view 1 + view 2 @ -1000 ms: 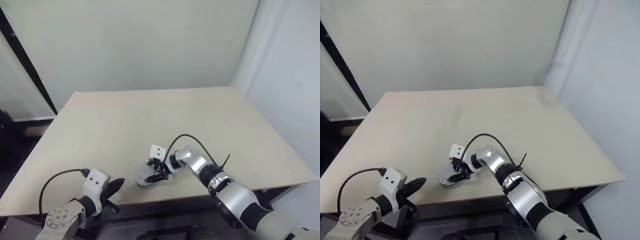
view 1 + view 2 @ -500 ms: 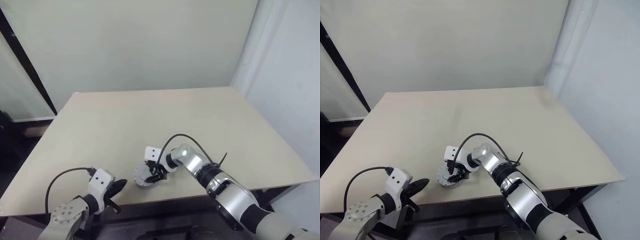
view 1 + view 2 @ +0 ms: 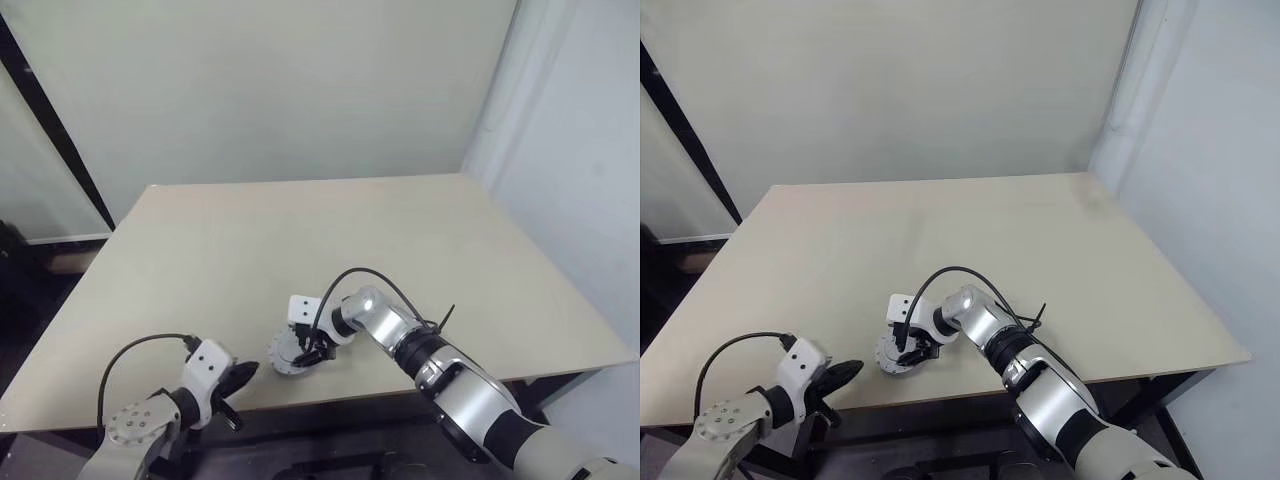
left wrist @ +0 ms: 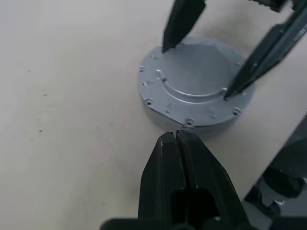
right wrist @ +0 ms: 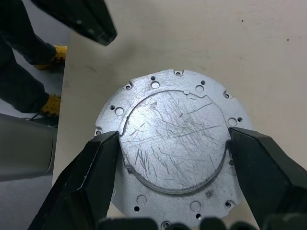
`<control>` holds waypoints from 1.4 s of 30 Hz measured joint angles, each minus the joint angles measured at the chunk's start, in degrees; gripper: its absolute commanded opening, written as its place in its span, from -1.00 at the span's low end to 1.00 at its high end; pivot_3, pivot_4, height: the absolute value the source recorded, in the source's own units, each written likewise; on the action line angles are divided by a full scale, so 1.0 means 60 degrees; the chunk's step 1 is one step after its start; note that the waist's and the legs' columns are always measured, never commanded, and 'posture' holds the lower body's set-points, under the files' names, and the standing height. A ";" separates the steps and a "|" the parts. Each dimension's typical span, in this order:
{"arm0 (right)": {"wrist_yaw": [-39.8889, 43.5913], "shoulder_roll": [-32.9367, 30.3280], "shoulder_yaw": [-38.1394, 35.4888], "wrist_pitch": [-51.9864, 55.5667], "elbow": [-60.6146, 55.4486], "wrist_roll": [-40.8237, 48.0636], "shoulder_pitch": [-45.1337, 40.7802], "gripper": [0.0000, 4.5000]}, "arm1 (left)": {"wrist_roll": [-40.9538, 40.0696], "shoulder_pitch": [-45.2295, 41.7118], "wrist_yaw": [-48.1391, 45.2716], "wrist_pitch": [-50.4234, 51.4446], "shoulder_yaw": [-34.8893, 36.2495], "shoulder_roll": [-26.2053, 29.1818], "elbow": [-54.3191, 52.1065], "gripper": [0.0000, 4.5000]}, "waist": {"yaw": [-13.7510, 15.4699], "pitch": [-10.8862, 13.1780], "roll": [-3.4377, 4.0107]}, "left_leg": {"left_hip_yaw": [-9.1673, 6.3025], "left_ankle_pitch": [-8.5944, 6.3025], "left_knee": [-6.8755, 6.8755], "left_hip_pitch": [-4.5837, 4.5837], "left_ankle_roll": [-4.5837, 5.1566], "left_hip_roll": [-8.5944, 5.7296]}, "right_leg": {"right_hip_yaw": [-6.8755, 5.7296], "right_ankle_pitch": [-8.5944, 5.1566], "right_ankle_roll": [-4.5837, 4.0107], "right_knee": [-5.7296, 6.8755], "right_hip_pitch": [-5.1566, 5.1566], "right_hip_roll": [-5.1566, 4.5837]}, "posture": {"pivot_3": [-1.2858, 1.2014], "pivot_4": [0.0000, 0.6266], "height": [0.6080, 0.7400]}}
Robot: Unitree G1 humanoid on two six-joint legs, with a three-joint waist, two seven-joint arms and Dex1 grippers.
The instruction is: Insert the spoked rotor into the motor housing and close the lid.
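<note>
Still by desk's (image 3: 420, 230) near edge: scratched silver motor housing (image 5: 171, 146), pinched by right gripper (image 5: 170, 158); left gripper (image 4: 176, 143) pressed together.

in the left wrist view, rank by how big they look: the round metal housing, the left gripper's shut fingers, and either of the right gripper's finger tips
1. Motor housing, about level with the next.
2. Left gripper fingers; they sit nearest the camera, so their apparent size is inflated and I would not separate these two.
3. A right gripper fingertip, clearly smallest.

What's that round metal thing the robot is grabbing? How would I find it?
Look at the big beige table, near its front edge. There sits the motor housing, a short round silver can with a scratched flat top and small holes around its rim, between the right tool's two black fingers.
</note>
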 measured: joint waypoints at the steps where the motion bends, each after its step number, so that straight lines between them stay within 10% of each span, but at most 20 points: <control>1: 0.0000 0.0000 0.0009 0.0016 0.0001 0.0000 -0.0009 0.50 | 0.0018 0.0019 -0.0016 -0.0008 -0.0013 0.0008 0.0002 -1.00 | 0.0001 0.0000 0.0000 | -0.0001 0.0000 0.0000 0.0000 0.0000 0.0000 | 0.0000 0.0000 0.0000 0.0000 0.0000 -0.0001 | 0.03 -1.00 1.00; 31: -0.0175 -0.0030 0.0146 0.0998 -0.0456 -0.0225 0.0101 0.50 | 0.1896 -0.1773 0.0938 -0.0815 -0.1722 -0.0574 0.1721 -1.00 | 0.0196 -0.0118 0.0070 | 0.0002 0.0000 -0.0006 0.0078 0.0002 -0.0009 | 0.0004 -0.0013 -0.0015 0.0000 0.0056 -0.0003 | 0.03 -1.00 1.00; 33: -0.0242 -0.0031 0.0101 0.1003 -0.0456 -0.0217 0.0108 0.98 | 0.1916 -0.1783 0.0944 -0.0812 -0.1732 -0.0570 0.1747 -1.00 | 0.0196 -0.0117 0.0070 | 0.0000 0.0000 -0.0006 0.0090 0.0002 -0.0009 | 0.0004 -0.0014 -0.0018 0.0003 0.0064 -0.0002 | 0.03 -1.00 1.00; 42: -0.0527 0.0116 -0.0750 0.1405 -0.0294 0.0438 0.0260 0.99 | 0.1977 -0.1793 0.0973 -0.0777 -0.1752 -0.0561 0.1782 -1.00 | 0.0195 -0.0117 0.0071 | -0.0005 0.0000 -0.0006 0.0100 0.0002 -0.0008 | 0.0009 -0.0014 -0.0019 0.0010 0.0069 0.0004 | 0.03 -1.00 1.00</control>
